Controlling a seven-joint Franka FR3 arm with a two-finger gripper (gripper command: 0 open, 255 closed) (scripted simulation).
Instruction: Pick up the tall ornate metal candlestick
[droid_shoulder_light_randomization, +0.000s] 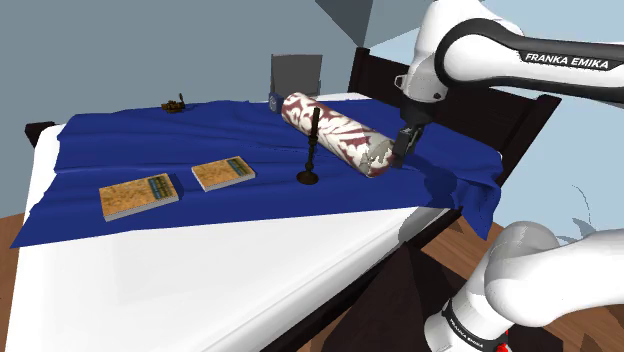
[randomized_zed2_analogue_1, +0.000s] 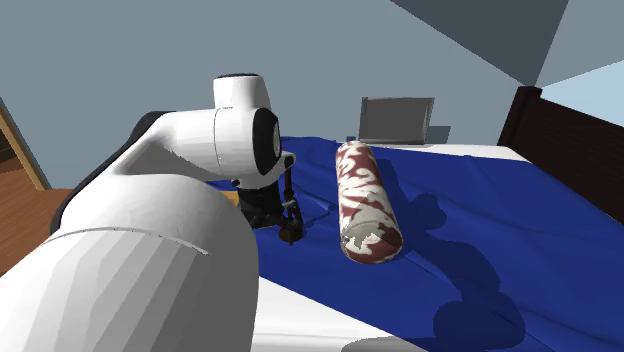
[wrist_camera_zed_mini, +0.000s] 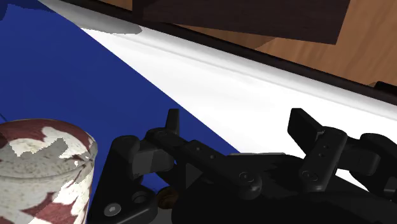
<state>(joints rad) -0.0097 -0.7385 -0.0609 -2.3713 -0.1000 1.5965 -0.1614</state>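
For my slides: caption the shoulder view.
Black end effector hovers beside a maroon-and-white cylindrical bolster, apart from the slim dark upright candlestick on the blue bedspread.

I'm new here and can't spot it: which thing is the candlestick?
Look at the bed's blue blanket. Near its middle, beside the red-and-white roll, stands the candlestick. It is thin, dark and upright on a round foot, whereas the roll lies on its side.

The candlestick (droid_shoulder_light_randomization: 312, 148) is standing upright on the blue blanket (droid_shoulder_light_randomization: 130, 150), dark and slim, its thin turned stem rising from a small round base. In the shoulder view it is sitting nearer the blanket's front edge than its back edge, right of the middle and well away from both side edges.
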